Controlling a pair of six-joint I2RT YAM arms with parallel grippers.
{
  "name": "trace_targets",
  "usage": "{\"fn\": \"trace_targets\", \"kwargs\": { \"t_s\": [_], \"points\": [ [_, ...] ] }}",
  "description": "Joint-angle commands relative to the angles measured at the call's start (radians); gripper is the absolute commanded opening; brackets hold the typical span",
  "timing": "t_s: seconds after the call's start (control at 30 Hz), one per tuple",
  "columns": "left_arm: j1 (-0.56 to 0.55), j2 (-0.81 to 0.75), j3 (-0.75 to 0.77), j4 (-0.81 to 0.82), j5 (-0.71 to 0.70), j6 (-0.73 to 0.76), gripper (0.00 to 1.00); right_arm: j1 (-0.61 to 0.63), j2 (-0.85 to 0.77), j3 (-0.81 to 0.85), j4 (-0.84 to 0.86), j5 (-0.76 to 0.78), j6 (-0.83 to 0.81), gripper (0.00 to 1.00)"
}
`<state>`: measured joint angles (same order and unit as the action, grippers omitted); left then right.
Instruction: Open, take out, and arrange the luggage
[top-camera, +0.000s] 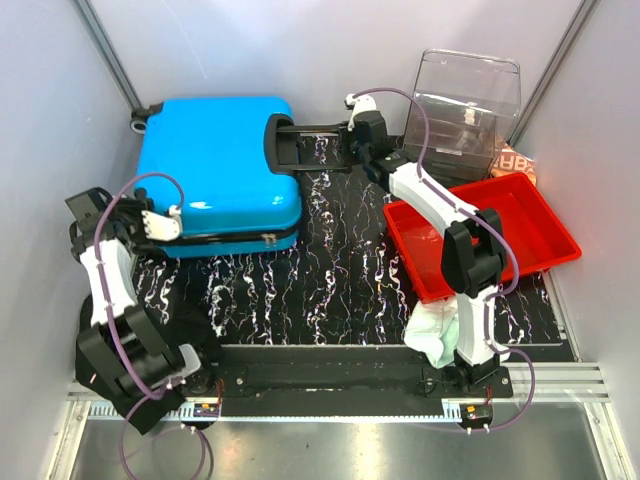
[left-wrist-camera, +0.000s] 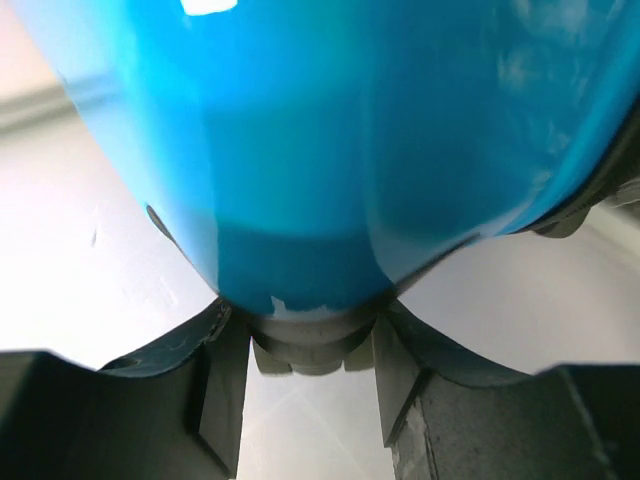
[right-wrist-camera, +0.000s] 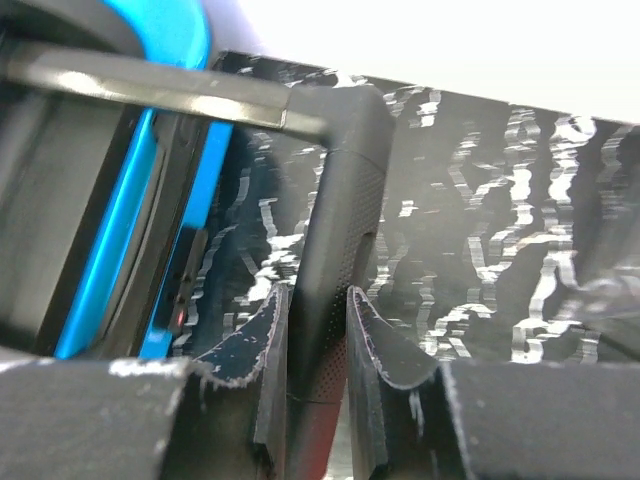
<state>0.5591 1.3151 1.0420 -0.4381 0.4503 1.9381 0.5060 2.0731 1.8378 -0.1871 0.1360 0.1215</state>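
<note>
1. One white cloth bundle sits at my right arm's base, at the near edge of the one black marbled mat.
2. Left gripper: my fingers straddle a grey nub on the case's blue edge, near-left side. I'm clamping it.
3. One red tray on the right; my right arm crosses above its left part.
4. One luggage: blue hard-shell, lying flat, closed, far-left on the mat, with its pull handle extended rightward.
5. Right gripper: pinching the pull handle's black grip bar, one finger each side.
6. One clear plastic box at far right behind the tray; one orange patterned item beside it, mostly hidden.
</note>
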Motion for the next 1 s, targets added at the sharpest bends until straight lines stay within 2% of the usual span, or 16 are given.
{"fn": "trace_targets", "kwargs": {
  "t_s": [0.0, 0.13, 0.37, 0.47, 0.7, 0.87, 0.97],
  "points": [
    [-0.108, -0.060, -0.099, -0.445, 0.358, 0.125, 0.00, -0.018, -0.053, -0.109, -0.218, -0.003, -0.097, 0.06],
    [-0.136, -0.131, -0.137, -0.520, 0.392, 0.127, 0.00, -0.020, -0.119, -0.185, -0.216, -0.018, -0.100, 0.05],
    [-0.179, -0.208, -0.201, -0.534, 0.464, 0.073, 0.00, -0.011, -0.214, -0.327, -0.170, -0.133, -0.046, 0.05],
    [-0.179, -0.179, -0.182, -0.528, 0.456, 0.035, 0.00, 0.017, -0.203, -0.301, -0.160, -0.160, -0.031, 0.05],
    [-0.179, -0.148, -0.155, -0.426, 0.456, -0.067, 0.00, 0.123, -0.097, -0.108, -0.183, -0.223, 0.004, 0.07],
    [-0.179, -0.143, -0.138, -0.407, 0.461, -0.091, 0.00, 0.158, -0.073, -0.075, -0.153, -0.288, 0.066, 0.10],
    [-0.179, -0.149, -0.140, -0.407, 0.461, -0.094, 0.00, 0.172, -0.062, -0.058, -0.169, -0.291, 0.067, 0.18]
  ]
}}
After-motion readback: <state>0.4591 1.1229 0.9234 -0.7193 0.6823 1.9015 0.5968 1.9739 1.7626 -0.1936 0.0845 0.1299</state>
